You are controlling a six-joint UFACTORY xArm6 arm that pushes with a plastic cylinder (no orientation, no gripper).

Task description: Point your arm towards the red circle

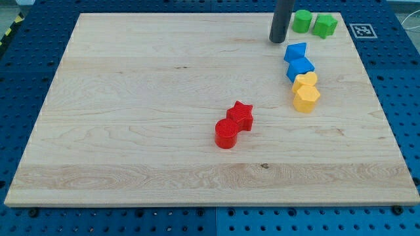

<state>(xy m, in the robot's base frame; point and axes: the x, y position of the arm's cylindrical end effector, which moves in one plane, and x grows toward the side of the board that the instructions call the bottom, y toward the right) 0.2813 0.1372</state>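
The red circle (226,134) lies near the middle of the wooden board, touching a red star (241,115) at its upper right. My tip (278,40) is at the view's top right, far above and to the right of the red circle. It stands just left of the green blocks and above the blue blocks.
Two green blocks (302,21) (324,25) sit at the top right. Two blue blocks (296,52) (300,67) and two yellow blocks (305,81) (306,98) form a column below them. The wooden board (131,131) lies on a blue pegboard; a marker tag (361,30) is at the top right.
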